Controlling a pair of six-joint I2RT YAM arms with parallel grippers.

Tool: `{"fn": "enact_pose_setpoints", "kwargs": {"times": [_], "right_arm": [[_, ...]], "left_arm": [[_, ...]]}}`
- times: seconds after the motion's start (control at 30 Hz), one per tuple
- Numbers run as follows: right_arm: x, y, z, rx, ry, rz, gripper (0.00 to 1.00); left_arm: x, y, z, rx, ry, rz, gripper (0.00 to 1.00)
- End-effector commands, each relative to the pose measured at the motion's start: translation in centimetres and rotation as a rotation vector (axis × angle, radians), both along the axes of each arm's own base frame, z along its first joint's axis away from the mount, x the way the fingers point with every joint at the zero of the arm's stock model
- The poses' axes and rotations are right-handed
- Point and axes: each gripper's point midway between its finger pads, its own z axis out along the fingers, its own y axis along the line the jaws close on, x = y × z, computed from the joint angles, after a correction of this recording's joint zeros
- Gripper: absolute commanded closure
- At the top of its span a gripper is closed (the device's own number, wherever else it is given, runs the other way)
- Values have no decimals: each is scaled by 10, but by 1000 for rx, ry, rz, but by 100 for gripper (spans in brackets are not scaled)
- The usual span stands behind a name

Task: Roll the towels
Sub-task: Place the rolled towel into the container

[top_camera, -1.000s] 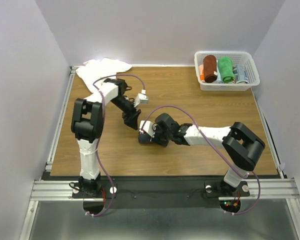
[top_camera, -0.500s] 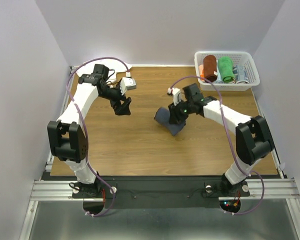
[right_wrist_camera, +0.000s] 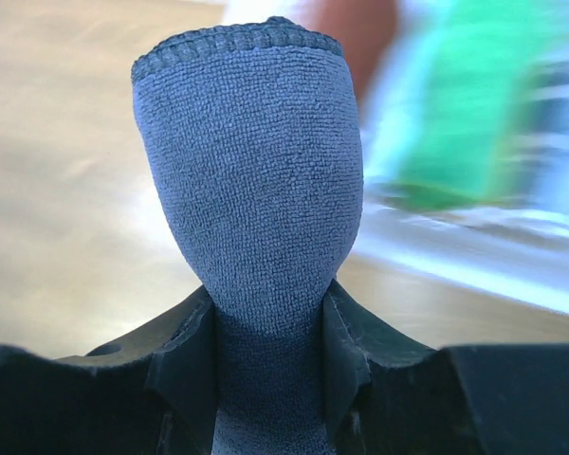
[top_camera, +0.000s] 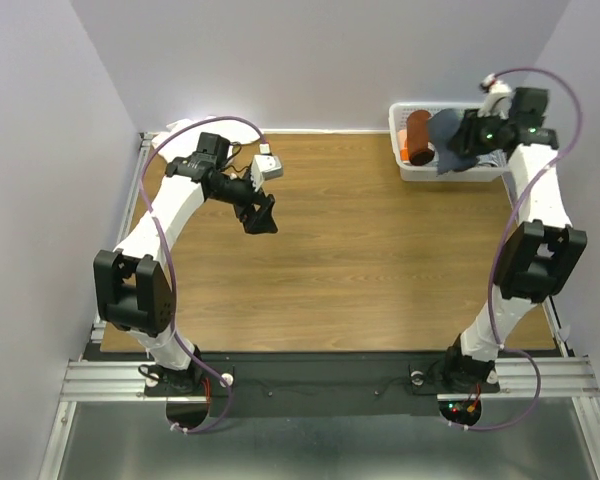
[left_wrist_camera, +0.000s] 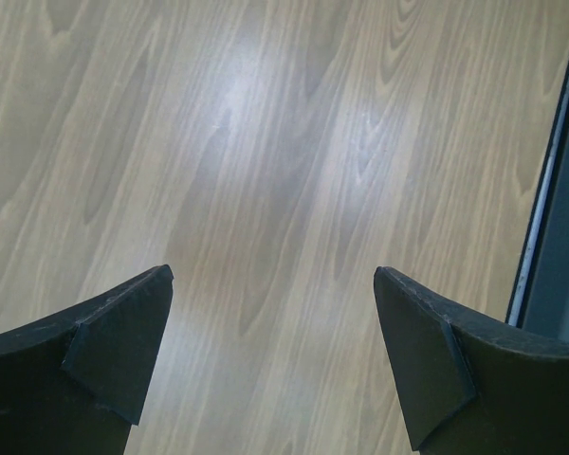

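My right gripper [top_camera: 468, 136] is shut on the rolled dark slate blue-grey towel [top_camera: 444, 131] and holds it in the air over the white basket [top_camera: 458, 173] at the back right. In the right wrist view the towel [right_wrist_camera: 251, 161] sticks up between my closed fingers, with the gripper [right_wrist_camera: 268, 318] pinching its lower part. My left gripper [top_camera: 259, 216] is open and empty over bare wood left of centre; it also shows in the left wrist view [left_wrist_camera: 270, 294]. Part of the white towel [top_camera: 176, 128] shows at the back left corner, behind the left arm.
The basket holds a rolled rust-brown towel [top_camera: 418, 136] and, blurred in the right wrist view, a bright green towel [right_wrist_camera: 455, 114]. A metal rail [left_wrist_camera: 550, 199] runs along the table edge beside my left gripper. Grey walls enclose the table.
My right arm has lifted the blue-grey towel off the middle of the table and carried it to the back right, above the basket. My left gripper has risen and stays open.
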Motion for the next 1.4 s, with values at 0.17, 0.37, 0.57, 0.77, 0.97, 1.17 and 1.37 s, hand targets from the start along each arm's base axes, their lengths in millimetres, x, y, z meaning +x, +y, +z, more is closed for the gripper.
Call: {"fn": "enact_pose_setpoints", "kwargs": {"times": [0.17, 0.37, 0.57, 0.77, 0.97, 1.17, 1.37], "right_arm": [[58, -157, 35, -210, -97, -420, 99], [89, -205, 32, -352, -149, -566, 99], [108, -227, 11, -434, -165, -611, 99], [122, -211, -24, -405, -131, -561, 99], [136, -176, -54, -279, -94, -494, 99], [142, -156, -83, -194, -44, -465, 99], [142, -144, -101, -113, -4, -446, 86]], "left_arm": [[-14, -6, 8, -62, -10, 6, 1], [-19, -6, -2, -71, 11, 14, 1], [-25, -4, -13, -64, 23, 26, 1], [-27, -4, -20, -66, 41, 34, 1], [-31, -2, -25, -60, 55, 40, 1], [-33, -1, -30, -51, 61, 43, 1], [-35, 1, -35, -40, 81, 56, 1]]}}
